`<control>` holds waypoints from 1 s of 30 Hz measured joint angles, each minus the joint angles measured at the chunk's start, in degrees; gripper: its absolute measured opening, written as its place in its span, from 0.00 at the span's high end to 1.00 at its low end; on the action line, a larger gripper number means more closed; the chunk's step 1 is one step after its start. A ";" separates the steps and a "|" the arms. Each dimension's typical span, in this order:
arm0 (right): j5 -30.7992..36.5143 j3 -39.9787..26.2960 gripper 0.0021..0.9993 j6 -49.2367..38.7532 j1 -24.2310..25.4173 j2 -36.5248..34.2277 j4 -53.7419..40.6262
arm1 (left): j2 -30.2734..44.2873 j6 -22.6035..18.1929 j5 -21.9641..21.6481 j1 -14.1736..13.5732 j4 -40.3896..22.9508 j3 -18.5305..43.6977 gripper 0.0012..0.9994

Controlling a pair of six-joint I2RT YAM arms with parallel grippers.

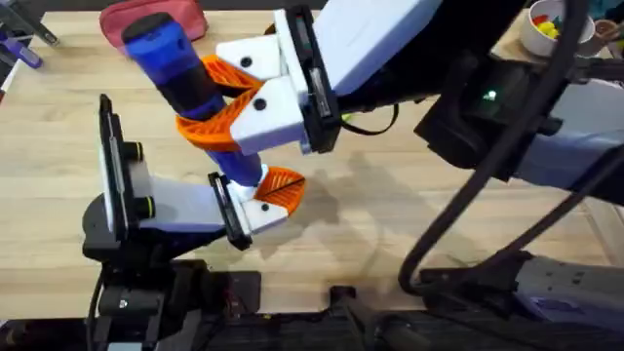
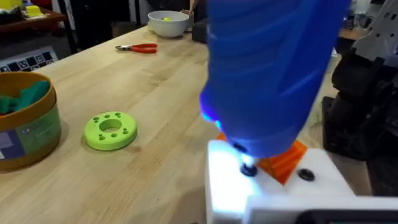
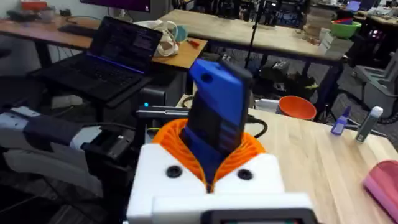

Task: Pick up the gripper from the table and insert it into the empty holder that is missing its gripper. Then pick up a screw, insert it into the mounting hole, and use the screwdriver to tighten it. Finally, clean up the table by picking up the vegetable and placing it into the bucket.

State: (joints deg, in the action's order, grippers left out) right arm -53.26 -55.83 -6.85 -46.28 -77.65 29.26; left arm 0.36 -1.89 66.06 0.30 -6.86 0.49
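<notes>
Wooden table (image 1: 409,224) below—right gripper (image 1: 234,97) clamped mid-barrel on the rigid, slick-looking screwdriver (image 1: 171,58); left gripper's (image 1: 268,200) jaw state unclear.

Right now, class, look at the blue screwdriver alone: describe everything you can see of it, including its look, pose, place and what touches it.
The screwdriver is a thick, bright blue, pen-shaped tool that looks like smooth plastic. The right gripper clamps its body between orange ribbed pads on white mounts. It is held off the table, tilted, its tip pointing down onto the left gripper. In the left wrist view its dark tip meets a hole in the white holder, with a blue glow at the nose.
</notes>
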 joint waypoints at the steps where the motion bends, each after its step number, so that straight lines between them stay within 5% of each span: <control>1: -0.13 0.00 0.99 -0.07 0.00 0.00 0.00 | 0.00 0.00 0.00 0.00 -0.02 0.00 0.98; 12: -0.85 -0.34 0.99 0.66 0.10 0.02 3.26 | 0.00 -0.02 0.13 0.00 -0.02 0.00 0.98; 21: -0.91 -6.38 0.99 1.07 2.32 1.05 -4.36 | 0.00 -0.02 0.11 0.00 0.00 0.00 0.98; 25: -0.88 -9.95 0.99 0.51 3.39 1.85 -11.49 | 0.00 -0.02 0.11 0.00 -0.01 0.00 0.98; 30: 3.39 -16.91 0.99 -4.45 5.13 1.92 -33.73 | 0.00 -0.02 0.13 0.00 -0.01 0.00 0.98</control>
State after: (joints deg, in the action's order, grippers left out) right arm -49.87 -72.75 -11.30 -41.16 -75.72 -4.48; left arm 0.36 -1.91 66.19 0.30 -6.87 0.49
